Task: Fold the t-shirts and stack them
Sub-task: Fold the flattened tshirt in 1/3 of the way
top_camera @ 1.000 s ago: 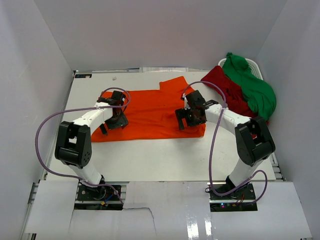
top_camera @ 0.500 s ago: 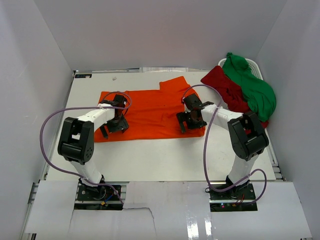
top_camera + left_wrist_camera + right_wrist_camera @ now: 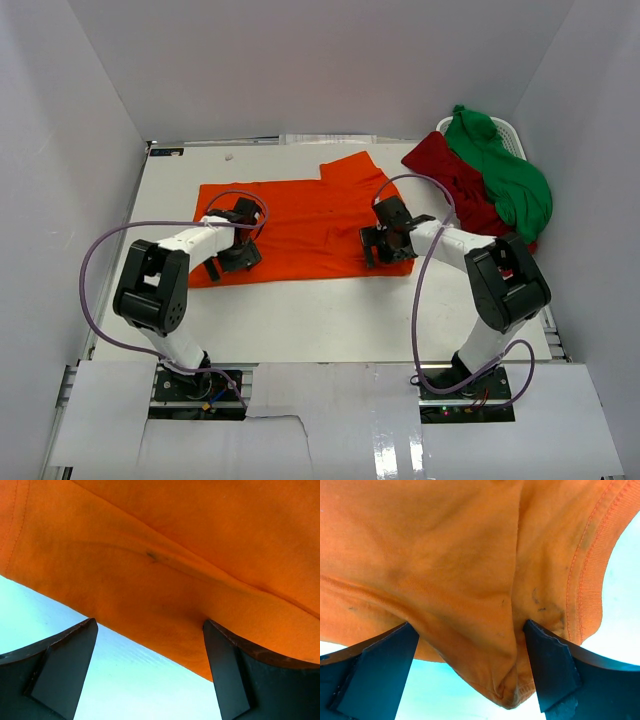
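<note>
The orange t-shirt (image 3: 300,215) lies spread on the white table, one flap reaching back at the upper middle. My left gripper (image 3: 228,260) is open at the shirt's near left hem; in the left wrist view the orange cloth (image 3: 175,555) fills the top and its edge runs between the open fingers (image 3: 60,665). My right gripper (image 3: 386,250) is open at the near right corner; in the right wrist view that orange corner (image 3: 510,680) hangs between the open fingers (image 3: 555,670). The dark red shirt (image 3: 455,185) and the green shirt (image 3: 505,175) lie heaped at the right back.
A white basket (image 3: 512,132) stands at the back right under the red and green shirts. White walls close in the table on three sides. Purple cables loop from both arms. Bare table (image 3: 320,310) lies in front of the orange shirt.
Both grippers have moved a little toward the near edge of the orange shirt and now sit at its hem. The shirt has barely shifted.
</note>
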{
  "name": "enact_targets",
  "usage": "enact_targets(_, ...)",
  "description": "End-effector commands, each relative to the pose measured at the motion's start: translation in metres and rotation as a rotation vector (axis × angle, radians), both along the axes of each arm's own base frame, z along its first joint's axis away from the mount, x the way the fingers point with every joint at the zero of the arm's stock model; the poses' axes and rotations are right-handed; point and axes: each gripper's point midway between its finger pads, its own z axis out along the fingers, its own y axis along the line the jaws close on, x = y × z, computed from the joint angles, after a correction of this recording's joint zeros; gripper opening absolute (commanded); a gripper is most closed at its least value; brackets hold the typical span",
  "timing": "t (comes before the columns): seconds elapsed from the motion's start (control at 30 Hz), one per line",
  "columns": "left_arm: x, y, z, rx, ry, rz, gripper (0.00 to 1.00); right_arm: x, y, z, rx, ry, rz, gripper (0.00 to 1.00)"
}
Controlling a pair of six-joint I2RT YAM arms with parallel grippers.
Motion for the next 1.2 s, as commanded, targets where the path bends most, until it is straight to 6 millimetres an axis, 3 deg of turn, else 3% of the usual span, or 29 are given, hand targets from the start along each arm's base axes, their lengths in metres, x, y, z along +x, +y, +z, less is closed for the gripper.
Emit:
enact_targets(0.0,-0.056,-0.002,-0.022,0.013,0.199,-0.017,0.98,-0.070,-0.040,-0.038,-0.126,0.253,-0.082,0.90)
enact_targets(0.2,-0.083,-0.010,-0.018,-0.027,0.221,-0.025,0.98,-0.094,-0.050,-0.034,-0.135,0.286,-0.113,0.90)
enact_targets(0.37,-0.100,-0.023,0.002,-0.072,0.203,-0.025,0.98,-0.123,-0.056,-0.027,-0.135,0.319,-0.129,0.90)
enact_targets(0.53,-0.114,-0.016,0.018,-0.036,0.188,0.011,0.98,-0.137,-0.058,-0.023,-0.117,0.320,-0.139,0.90)
enact_targets(0.97,-0.081,-0.005,0.016,0.111,0.174,-0.001,0.98,-0.115,-0.053,-0.009,-0.131,0.267,-0.120,0.90)
enact_targets(1.17,-0.055,-0.020,0.043,0.058,0.083,-0.026,0.98,-0.098,-0.049,0.019,-0.120,0.198,-0.124,0.90)
